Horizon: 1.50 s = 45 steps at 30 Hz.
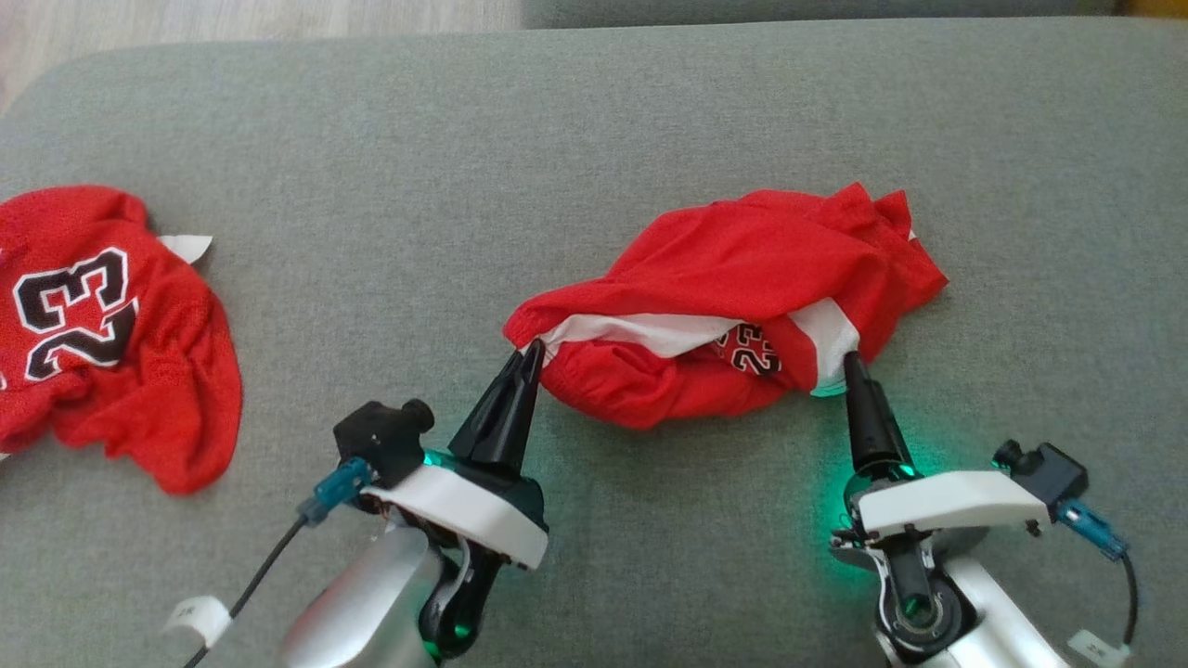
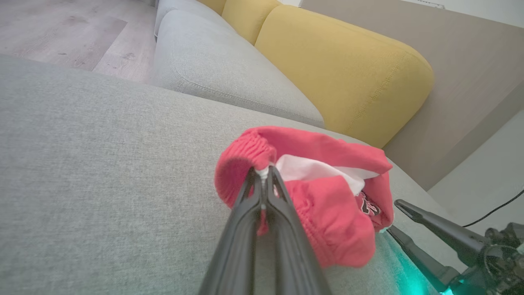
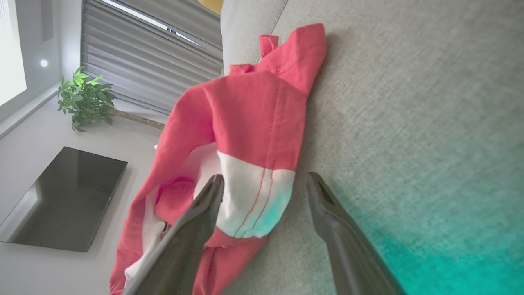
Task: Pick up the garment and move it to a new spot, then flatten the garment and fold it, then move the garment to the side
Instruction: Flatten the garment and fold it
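The garment is a pair of red shorts with white trim and a small "23" patch, lying crumpled at the middle of the grey cushion. My left gripper is shut on its left edge; in the left wrist view the fingers pinch the red gathered waistband. My right gripper stands open at the garment's lower right. In the right wrist view, the white hem panel lies between its spread fingertips. The right gripper also appears in the left wrist view.
A second red garment, a jersey numbered 23, lies crumpled at the cushion's left edge. Yellow back cushions rise behind the seat. A potted plant stands on the floor and a dark flat panel hangs on the wall beyond.
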### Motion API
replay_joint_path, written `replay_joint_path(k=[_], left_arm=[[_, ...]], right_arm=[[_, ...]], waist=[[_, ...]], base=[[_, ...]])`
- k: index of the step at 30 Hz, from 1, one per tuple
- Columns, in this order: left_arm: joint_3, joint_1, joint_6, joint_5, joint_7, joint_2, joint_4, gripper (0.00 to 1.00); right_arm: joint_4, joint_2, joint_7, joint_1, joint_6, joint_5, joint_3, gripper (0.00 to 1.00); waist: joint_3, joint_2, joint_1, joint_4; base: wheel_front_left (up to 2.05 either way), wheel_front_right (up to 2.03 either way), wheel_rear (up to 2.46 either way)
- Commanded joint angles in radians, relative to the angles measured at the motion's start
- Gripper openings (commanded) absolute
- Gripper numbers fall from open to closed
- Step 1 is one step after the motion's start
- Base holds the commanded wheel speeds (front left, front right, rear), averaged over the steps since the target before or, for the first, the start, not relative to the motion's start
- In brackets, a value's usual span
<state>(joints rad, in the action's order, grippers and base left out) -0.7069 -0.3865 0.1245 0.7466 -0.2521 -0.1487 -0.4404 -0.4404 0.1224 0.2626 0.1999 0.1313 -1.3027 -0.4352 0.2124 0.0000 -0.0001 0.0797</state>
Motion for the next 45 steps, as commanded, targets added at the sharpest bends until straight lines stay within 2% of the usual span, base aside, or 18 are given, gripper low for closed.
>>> replay_joint_path(k=[1, 5, 6, 7, 8, 9, 10, 18, 24, 28, 32, 37, 42, 45], left_arm=[[0.036, -0.050, 0.005, -0.008, -0.010, -0.004, 0.025, 0.00], [0.027, -0.053, 0.006, -0.013, -0.010, 0.000, 0.025, 0.00], [0.024, -0.054, 0.006, -0.014, -0.010, 0.000, 0.026, 0.00], [0.022, -0.055, 0.006, -0.014, -0.010, 0.000, 0.026, 0.00], [0.020, -0.055, 0.006, -0.014, -0.010, 0.001, 0.027, 0.00], [0.017, -0.055, 0.006, -0.013, -0.010, 0.001, 0.027, 0.00], [0.016, -0.055, 0.006, -0.013, -0.010, 0.002, 0.027, 0.00], [0.030, -0.049, 0.006, -0.020, -0.010, 0.002, 0.038, 0.00], [0.038, -0.059, 0.006, -0.048, -0.010, -0.036, 0.065, 0.00], [0.030, -0.097, 0.006, -0.065, -0.010, -0.104, 0.096, 0.00], [0.011, -0.164, 0.006, -0.063, -0.006, -0.200, 0.151, 0.00], [-0.013, -0.277, 0.006, -0.027, 0.038, -0.323, 0.274, 0.00], [-0.010, -0.441, 0.006, 0.006, 0.098, -0.411, 0.364, 0.00], [-0.014, -0.519, 0.006, 0.014, 0.123, -0.423, 0.368, 0.00]], right_arm=[[-0.004, -0.033, -0.016, 0.009, -0.001, -0.022, -0.059, 1.00], [-0.033, -0.022, -0.033, 0.034, -0.001, -0.060, -0.104, 1.00], [-0.044, -0.019, -0.034, 0.041, -0.001, -0.063, -0.113, 0.97], [-0.054, -0.017, -0.033, 0.049, -0.001, -0.064, -0.122, 0.78], [-0.063, -0.015, -0.032, 0.055, -0.001, -0.068, -0.128, 0.45], [-0.076, -0.014, -0.033, 0.059, -0.001, -0.072, -0.134, 0.16], [-0.082, -0.013, -0.033, 0.065, -0.001, -0.076, -0.141, 0.00], [-0.066, 0.040, -0.014, 0.069, -0.001, -0.064, -0.173, 0.00], [0.022, 0.152, -0.002, 0.036, -0.001, 0.016, -0.134, 0.00], [0.112, 0.248, -0.001, 0.018, -0.001, 0.096, -0.043, 0.00], [0.202, 0.359, -0.003, 0.020, -0.001, 0.183, 0.033, 0.00], [0.337, 0.460, -0.077, 0.066, -0.001, 0.260, 0.156, 0.00], [0.442, 0.489, -0.202, 0.177, -0.001, 0.329, 0.275, 0.00], [0.456, 0.476, -0.254, 0.239, -0.001, 0.358, 0.305, 0.00]], waist=[[0.000, 0.0000, 0.0001, 0.000], [-0.002, 0.0000, 0.0001, 0.003], [-0.003, 0.0000, 0.0001, 0.004], [-0.004, 0.0000, 0.0001, 0.005], [-0.005, 0.0000, 0.0001, 0.006], [-0.007, 0.0000, 0.0001, 0.008], [-0.008, 0.0000, 0.0001, 0.009], [-0.038, 0.0000, 0.0001, 0.006], [-0.092, 0.0000, 0.0001, -0.018], [-0.132, 0.0000, 0.0001, -0.052], [-0.165, 0.0000, 0.0001, -0.089], [-0.180, 0.0000, 0.0001, -0.127], [-0.157, 0.0000, 0.0001, -0.151], [-0.130, 0.0000, 0.0001, -0.155]], base=[[0.00, 0.00, 0.00], [0.00, 0.00, 0.00], [0.00, 0.00, 0.00], [0.00, 0.00, 0.00], [0.00, 0.00, 0.00], [0.00, 0.00, 0.00], [0.00, 0.00, 0.00], [0.00, 0.00, 0.00], [0.00, 0.00, 0.00], [0.00, 0.00, 0.00], [0.00, 0.00, 0.00], [0.00, 0.00, 0.00], [0.00, 0.00, 0.00], [0.00, 0.00, 0.00]])
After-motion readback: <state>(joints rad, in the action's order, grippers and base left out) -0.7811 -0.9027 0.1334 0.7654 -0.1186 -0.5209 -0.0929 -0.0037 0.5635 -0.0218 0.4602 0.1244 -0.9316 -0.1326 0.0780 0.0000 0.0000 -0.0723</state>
